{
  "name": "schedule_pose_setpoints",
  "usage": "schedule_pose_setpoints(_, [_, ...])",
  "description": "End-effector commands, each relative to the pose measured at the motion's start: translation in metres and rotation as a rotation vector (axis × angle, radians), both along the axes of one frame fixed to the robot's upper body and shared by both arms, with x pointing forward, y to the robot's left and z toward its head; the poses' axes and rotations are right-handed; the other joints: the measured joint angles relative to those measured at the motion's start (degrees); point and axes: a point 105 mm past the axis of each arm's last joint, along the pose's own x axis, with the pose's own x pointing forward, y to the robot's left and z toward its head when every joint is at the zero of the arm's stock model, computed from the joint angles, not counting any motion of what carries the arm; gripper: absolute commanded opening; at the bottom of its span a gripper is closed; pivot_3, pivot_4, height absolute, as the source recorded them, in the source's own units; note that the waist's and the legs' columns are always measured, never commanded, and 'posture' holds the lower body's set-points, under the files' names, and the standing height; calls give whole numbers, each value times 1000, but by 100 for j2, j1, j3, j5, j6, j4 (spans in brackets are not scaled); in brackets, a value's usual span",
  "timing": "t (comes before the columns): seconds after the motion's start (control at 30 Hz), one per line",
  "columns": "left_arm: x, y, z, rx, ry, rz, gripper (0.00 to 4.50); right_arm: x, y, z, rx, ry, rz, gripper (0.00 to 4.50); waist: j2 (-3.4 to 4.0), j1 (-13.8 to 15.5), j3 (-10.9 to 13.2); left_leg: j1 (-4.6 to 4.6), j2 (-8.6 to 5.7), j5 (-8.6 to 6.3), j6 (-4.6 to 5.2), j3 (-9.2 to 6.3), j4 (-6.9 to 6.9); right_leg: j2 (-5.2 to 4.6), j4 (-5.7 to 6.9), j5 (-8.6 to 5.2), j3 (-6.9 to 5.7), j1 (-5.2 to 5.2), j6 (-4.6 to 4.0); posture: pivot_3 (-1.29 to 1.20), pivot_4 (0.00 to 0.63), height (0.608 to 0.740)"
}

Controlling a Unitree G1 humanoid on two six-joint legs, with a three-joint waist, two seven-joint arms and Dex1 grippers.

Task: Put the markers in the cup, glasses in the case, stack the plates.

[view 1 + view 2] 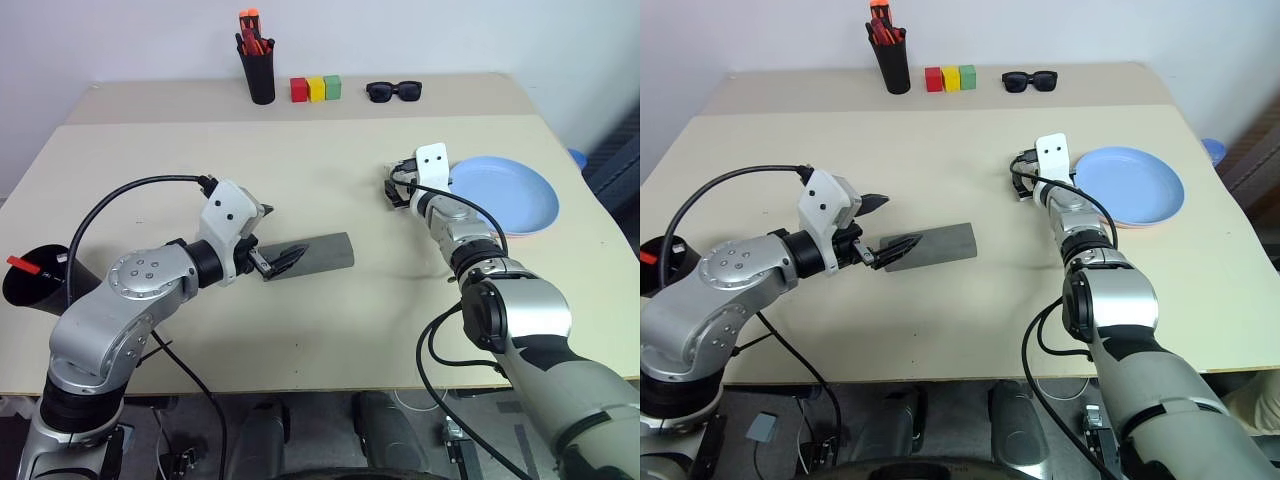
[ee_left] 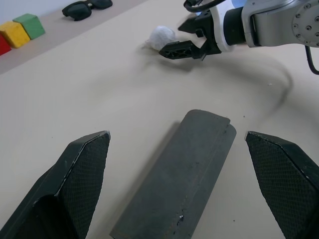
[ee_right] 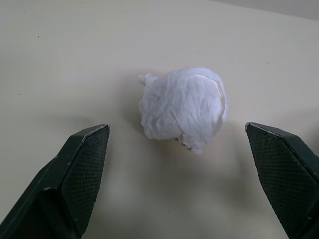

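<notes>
The grey case (image 1: 318,253) lies shut in the middle of the table. My left gripper (image 1: 272,237) hovers at its left end, open, and the case (image 2: 189,169) shows between the spread fingers. The light blue plate (image 1: 505,193) sits at the right on the pink plate, whose rim (image 1: 515,235) peeks out beneath. My right gripper (image 1: 392,185) is open just left of the plates, facing a crumpled white tissue ball (image 3: 184,107) with nothing held. The black cup (image 1: 30,280) stands at the far left with a red-capped marker (image 1: 20,265) in it. The glasses are at the back of the table.
Along the back edge stand a black pen holder (image 1: 260,70) with red-orange pens, three coloured blocks (image 1: 316,89) and black sunglasses (image 1: 393,91). My right gripper (image 2: 182,37) and the tissue (image 2: 162,36) also appear in the left wrist view.
</notes>
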Motion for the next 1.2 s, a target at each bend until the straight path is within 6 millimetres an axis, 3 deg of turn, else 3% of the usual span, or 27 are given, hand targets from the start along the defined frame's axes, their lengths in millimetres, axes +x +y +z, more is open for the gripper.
schedule_pose_setpoints(0.03, [-3,0,11,-3,-50,-2,4500,1,-3,6,-4,-21,-3,4443,0,2,0,0,0,0,0,0,0,0,0,0,0,0,0,0,150,740])
schedule_pose_setpoints(0.07, [-2,0,11,-3,-50,-3,4500,1,-2,6,-4,-21,0,4443,0,1,0,0,0,0,0,0,0,0,0,0,0,0,0,0,150,740])
schedule_pose_setpoints(0.17, [-3,1,11,-4,-50,-2,4500,2,0,8,19,-23,11,3655,0,0,0,0,0,0,0,0,0,0,0,0,0,0,0,0,150,740])
schedule_pose_setpoints(0.4, [-3,2,11,-6,-49,5,4500,3,1,12,9,-35,4,168,0,0,0,0,0,0,0,0,0,0,0,0,0,0,0,0,150,740])
schedule_pose_setpoints(0.43, [-2,2,11,-6,-50,6,4500,3,0,13,5,-36,2,75,0,0,0,0,0,0,0,0,0,0,0,0,0,0,0,0,150,740])
schedule_pose_setpoints(0.87, [1,-4,10,-14,-51,-10,4500,2,2,12,3,-47,26,75,0,0,0,0,0,0,0,0,0,0,0,0,0,0,0,0,150,740])
schedule_pose_setpoints(0.97, [1,-4,10,-16,-51,-12,4500,2,1,12,2,-46,23,867,0,1,0,0,0,0,0,0,0,0,0,0,0,0,0,0,150,740])
schedule_pose_setpoints(1.1, [2,-5,10,-19,-49,-18,4500,2,-1,13,19,-55,3,2658,0,1,0,0,0,0,0,0,0,0,0,0,0,0,0,0,150,740])
schedule_pose_setpoints(1.2, [3,-6,10,-22,-51,-20,4500,2,-1,13,18,-53,-1,2658,0,3,0,0,0,0,0,0,0,0,0,0,0,0,0,0,150,740])
